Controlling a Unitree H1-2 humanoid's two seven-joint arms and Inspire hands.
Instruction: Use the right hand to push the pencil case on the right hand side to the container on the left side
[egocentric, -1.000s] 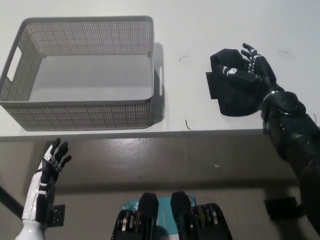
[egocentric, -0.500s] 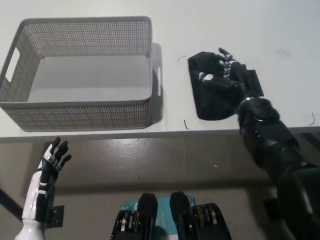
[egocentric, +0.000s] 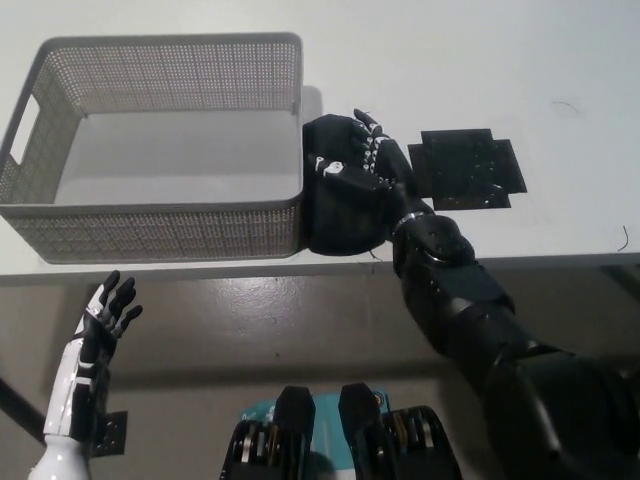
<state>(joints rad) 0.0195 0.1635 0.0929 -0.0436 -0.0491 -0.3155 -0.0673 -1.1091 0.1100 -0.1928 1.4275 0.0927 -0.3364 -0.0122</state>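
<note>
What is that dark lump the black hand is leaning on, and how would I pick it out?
Start at the grey mesh basket on the white table. Pressed against its right wall lies the pencil case, under the right hand. It is soft, black and bulging, unlike the flat black square beside it.

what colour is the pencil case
Black; the pencil case shows best in the head view, against the container.
</note>
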